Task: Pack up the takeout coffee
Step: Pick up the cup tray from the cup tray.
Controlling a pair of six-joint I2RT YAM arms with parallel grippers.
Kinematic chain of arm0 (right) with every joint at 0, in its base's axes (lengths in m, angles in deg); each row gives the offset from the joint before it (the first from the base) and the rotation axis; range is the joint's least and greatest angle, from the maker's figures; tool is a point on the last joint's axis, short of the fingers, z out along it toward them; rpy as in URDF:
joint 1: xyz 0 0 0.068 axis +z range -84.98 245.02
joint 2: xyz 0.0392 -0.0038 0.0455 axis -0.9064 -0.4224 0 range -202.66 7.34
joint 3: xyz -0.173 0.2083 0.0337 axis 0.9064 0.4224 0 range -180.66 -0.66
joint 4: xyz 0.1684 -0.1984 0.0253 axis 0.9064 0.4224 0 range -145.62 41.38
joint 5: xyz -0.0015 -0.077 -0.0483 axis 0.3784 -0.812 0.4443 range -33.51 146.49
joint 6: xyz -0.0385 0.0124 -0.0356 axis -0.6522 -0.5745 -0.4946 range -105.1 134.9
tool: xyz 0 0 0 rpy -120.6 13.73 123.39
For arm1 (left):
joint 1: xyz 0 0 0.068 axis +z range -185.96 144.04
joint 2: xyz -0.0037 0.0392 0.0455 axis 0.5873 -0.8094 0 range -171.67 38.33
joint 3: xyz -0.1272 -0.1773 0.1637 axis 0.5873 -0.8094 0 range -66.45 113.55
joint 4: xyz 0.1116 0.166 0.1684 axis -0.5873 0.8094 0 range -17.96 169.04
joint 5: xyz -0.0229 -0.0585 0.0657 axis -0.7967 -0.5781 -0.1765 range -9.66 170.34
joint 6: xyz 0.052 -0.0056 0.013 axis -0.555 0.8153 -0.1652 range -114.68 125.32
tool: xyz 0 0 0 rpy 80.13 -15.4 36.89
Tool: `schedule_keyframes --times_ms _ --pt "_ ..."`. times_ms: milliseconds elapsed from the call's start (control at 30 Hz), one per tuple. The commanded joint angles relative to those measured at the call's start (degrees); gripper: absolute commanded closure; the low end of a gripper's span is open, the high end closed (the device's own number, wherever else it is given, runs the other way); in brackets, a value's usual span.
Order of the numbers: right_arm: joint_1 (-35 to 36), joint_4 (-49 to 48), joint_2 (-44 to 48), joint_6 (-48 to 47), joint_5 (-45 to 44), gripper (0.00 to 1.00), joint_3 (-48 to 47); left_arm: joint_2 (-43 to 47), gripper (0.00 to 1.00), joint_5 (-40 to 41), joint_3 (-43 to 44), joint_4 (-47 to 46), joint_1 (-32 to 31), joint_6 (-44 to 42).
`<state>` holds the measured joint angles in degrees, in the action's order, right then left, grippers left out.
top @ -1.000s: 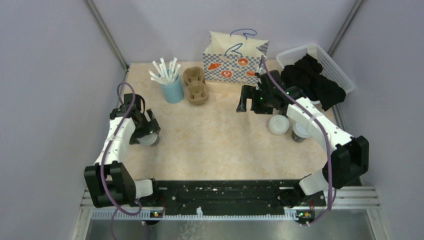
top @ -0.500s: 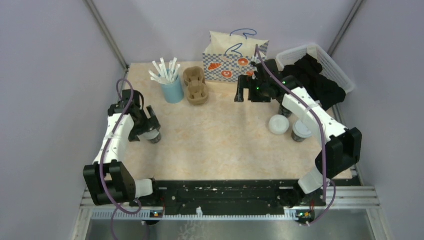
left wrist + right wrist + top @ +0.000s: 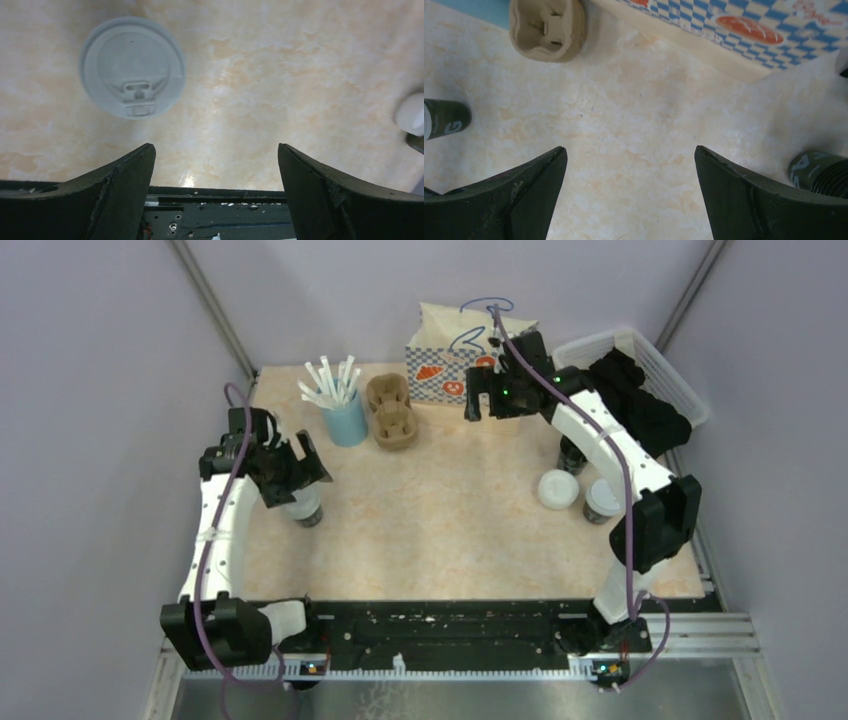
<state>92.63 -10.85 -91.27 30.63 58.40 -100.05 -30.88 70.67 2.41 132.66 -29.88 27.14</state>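
A black cup [image 3: 308, 512] with a round white sip lid [image 3: 132, 67] stands on the bench [image 3: 440, 500], left in the overhead frame. A second cup [image 3: 603, 498] sits right. Both jaws gape wide, empty.

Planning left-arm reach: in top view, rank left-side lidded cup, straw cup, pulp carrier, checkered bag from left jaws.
1. Lidded cup, beside the jaws of the left gripper.
2. Straw cup, farther back.
3. Pulp carrier, right of that.
4. Checkered bag, back centre.

The table [image 3: 440, 500] is marbled beige. The bag [image 3: 440, 370] has blue-and-white checks with orange pictures. The straws [image 3: 330, 380] are white, the straw cup [image 3: 348, 425] light blue, the carrier [image 3: 390, 418] brown, the coffee cups [image 3: 603, 508] black, their lids [image 3: 132, 67] white.
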Motion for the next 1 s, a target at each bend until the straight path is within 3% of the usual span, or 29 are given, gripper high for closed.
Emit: schedule_keyframes --times_ms 0,167,300,433,767,967 --pt "0.25 -0.71 -3.67 -4.13 0.15 0.01 -8.53 2.72 0.01 -10.67 2.77 -3.93 -1.39 -0.65" --pt "7.21 -8.10 -7.69 -4.38 -1.55 0.06 -9.36 3.47 0.04 -13.36 2.64 -7.00 -4.35 0.16" --pt "13.87 -9.28 -15.75 -3.60 -10.34 0.21 -16.36 4.77 0.04 -13.48 3.26 -7.43 -5.84 0.37" --pt "16.67 -15.19 -22.74 -2.73 -10.20 0.38 -20.01 6.85 0.04 -12.77 3.68 -5.13 -5.91 -0.57" --pt "17.87 -25.92 -39.70 -0.56 -9.19 0.41 -31.94 12.67 0.03 -12.74 2.40 2.60 -5.86 -3.28" --pt "17.82 -29.72 -44.80 2.87 -8.47 0.50 -34.15 14.31 0.03 -11.96 2.54 4.65 -5.87 -4.07"
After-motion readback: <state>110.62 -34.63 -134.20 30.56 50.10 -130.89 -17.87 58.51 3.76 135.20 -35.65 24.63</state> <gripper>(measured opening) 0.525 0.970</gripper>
